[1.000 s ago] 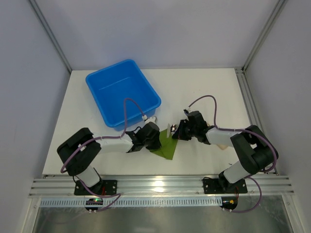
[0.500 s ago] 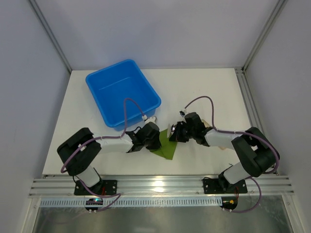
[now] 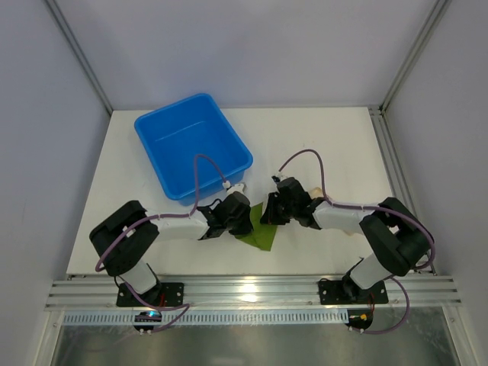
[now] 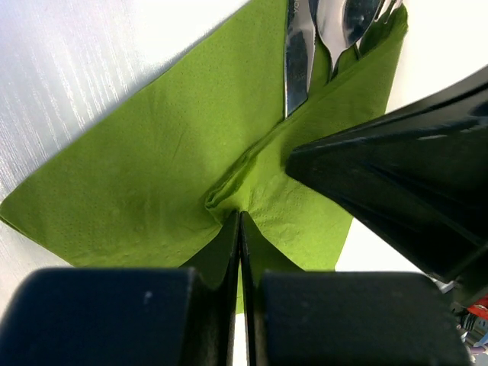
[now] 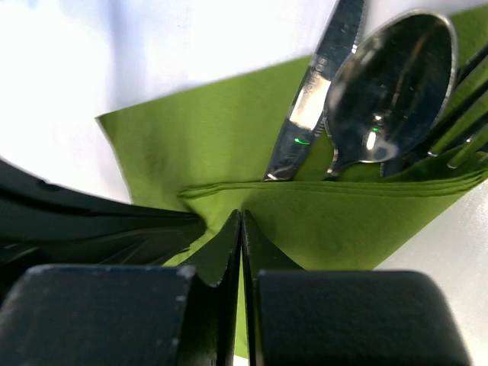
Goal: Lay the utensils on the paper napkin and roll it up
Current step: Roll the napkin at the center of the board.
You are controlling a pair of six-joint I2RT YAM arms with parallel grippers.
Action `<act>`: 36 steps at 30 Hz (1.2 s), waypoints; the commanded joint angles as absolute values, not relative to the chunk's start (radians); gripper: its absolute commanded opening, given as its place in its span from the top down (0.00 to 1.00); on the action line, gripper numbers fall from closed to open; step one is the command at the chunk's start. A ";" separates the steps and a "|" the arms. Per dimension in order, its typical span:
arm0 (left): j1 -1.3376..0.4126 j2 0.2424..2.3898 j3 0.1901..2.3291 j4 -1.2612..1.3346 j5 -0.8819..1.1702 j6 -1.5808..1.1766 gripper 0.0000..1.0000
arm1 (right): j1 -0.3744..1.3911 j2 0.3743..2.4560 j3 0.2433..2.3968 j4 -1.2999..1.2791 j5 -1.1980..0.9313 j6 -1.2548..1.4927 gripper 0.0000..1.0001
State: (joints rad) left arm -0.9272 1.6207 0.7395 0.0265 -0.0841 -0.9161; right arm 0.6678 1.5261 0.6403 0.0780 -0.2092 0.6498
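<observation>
The green paper napkin point(image 3: 261, 235) lies between the two arms, one flap folded over the utensils. A knife point(image 5: 311, 103), a spoon point(image 5: 390, 84) and fork tines point(image 5: 467, 114) stick out from under the flap; the knife point(image 4: 298, 57) and spoon point(image 4: 345, 23) also show in the left wrist view. My left gripper point(image 4: 240, 216) is shut, its tips pinching a pucker at the flap's fold. My right gripper point(image 5: 241, 215) is shut on the flap's edge, close beside the left gripper point(image 3: 241, 216). From above, the right gripper point(image 3: 269, 213) hides the utensils.
A blue bin point(image 3: 192, 145) stands at the back left, just behind the left arm. A beige cylinder point(image 3: 345, 226) lies partly under the right forearm. The table's front edge runs right below the napkin.
My right gripper has moved left towards the left gripper, sliding along the napkin flap over the utensils, which no longer show from above. The left gripper has stayed put.
</observation>
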 commanded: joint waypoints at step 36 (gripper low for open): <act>-0.871 1.485 0.779 -0.267 -0.380 -0.890 0.48 | 0.733 1.575 0.641 -0.054 -0.021 0.611 0.96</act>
